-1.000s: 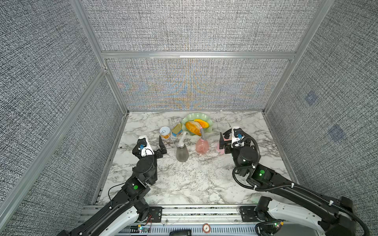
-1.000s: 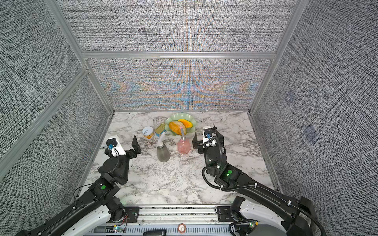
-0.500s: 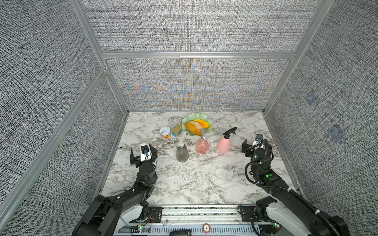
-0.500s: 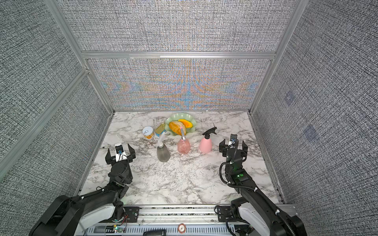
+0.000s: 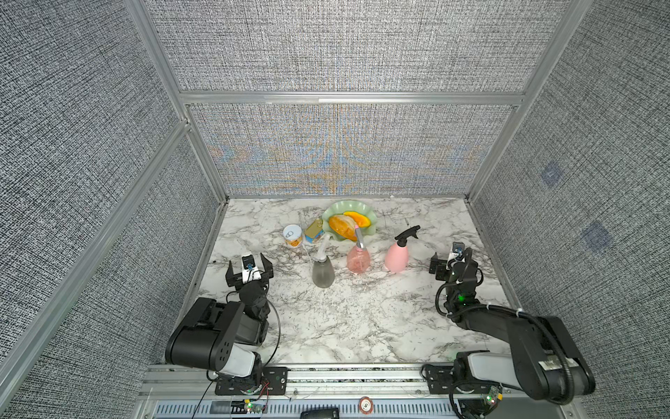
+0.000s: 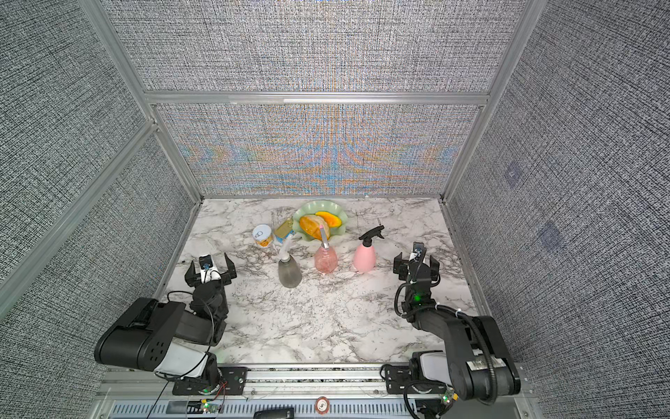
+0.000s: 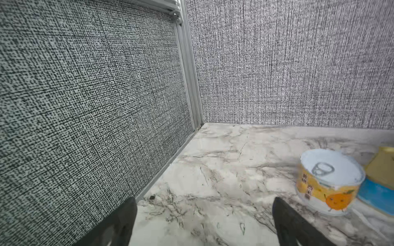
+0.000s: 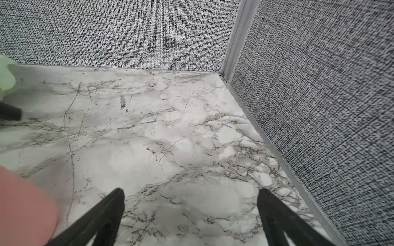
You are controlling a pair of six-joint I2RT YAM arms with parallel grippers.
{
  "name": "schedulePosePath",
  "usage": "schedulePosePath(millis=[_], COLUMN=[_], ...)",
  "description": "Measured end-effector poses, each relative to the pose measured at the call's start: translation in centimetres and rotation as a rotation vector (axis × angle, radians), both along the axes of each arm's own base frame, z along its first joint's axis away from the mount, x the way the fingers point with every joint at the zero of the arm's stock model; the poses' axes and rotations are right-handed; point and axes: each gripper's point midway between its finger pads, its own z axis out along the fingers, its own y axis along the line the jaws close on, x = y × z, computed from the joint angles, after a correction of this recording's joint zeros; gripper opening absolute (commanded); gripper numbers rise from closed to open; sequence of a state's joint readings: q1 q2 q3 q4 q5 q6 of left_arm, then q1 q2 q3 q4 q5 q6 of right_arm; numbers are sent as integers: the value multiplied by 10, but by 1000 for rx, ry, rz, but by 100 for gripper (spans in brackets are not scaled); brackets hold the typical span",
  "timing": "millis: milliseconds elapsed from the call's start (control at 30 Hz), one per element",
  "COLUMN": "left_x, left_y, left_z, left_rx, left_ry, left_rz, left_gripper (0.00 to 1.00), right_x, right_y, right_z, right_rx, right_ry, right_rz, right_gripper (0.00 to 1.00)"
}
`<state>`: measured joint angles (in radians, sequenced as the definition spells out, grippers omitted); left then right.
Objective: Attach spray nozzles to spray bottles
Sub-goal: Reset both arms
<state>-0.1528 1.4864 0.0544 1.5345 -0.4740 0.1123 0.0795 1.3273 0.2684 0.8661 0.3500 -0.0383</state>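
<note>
**Both tools spread and empty; one nozzle looked crooked**

Left tool [image 5: 246,261] sat at 9 o'clock above the surface [image 5: 362,326], jaws spread wide with nothing between them. Its wrist view showed only bare marble ahead, with the round can [image 7: 330,183] off to one side. Right tool [image 5: 451,255] sat at 3 o'clock, equally spread and empty, just beside the pastel pink bottle [image 5: 396,257].

My worry was the smoky grey bottle [image 5: 323,275] at the 9 o'clock end of the row. Its pale nozzle [image 5: 323,246] leaned toward 1 o'clock instead of standing straight, so I judged it might be only dropped in, or cross-threaded. A nudge there could pop it off or tip the bottle. All three bottles looked light and empty, wide at the foot and narrow above. A sideways push on a head would likely topple one into its neighbour, or into the green dish [image 5: 327,217] at 12 o'clock. The right tool, that close, could clip the pastel pink bottle if I swung it toward 9.

The three stood upright in a row across the middle, apart from one another. The clear pink bottle [image 5: 358,258] in the centre carried the grey-and-pink nozzle [image 5: 358,235], rising nearly straight. The pastel pink one wore the black nozzle [image 5: 406,234], spout toward 2 o'clock, and it looked seated. Whether any collar was screwed tight I could not tell. A flat tin [image 5: 313,230] lay beside the round can at 11 o'clock, clear of the row.
</note>
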Motion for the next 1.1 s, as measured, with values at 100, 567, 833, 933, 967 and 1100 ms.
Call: schedulePosePath(millis=[100, 567, 833, 933, 967, 1100], left_x=[10, 31, 31, 31, 31, 31], left_y=[-2, -10, -12, -12, -12, -12], left_z=[-14, -25, -25, -25, -25, -25], left_rx=[-16, -82, -83, -83, -83, -83], left_ry=[38, 104, 104, 104, 104, 104], left_rz=[-48, -144, -150, -151, -151, -151], left_gripper=[99, 99, 99, 99, 99, 99], right_x=[5, 24, 23, 23, 23, 23], right_y=[1, -15, -12, -12, -11, -11], right_z=[-6, -22, -24, -24, -24, -24], right_rx=[10, 89, 106, 106, 106, 106], right_ry=[-7, -13, -8, -8, -8, -8], right_rz=[10, -13, 5, 6, 6, 7], right_gripper=[99, 99, 99, 99, 99, 99])
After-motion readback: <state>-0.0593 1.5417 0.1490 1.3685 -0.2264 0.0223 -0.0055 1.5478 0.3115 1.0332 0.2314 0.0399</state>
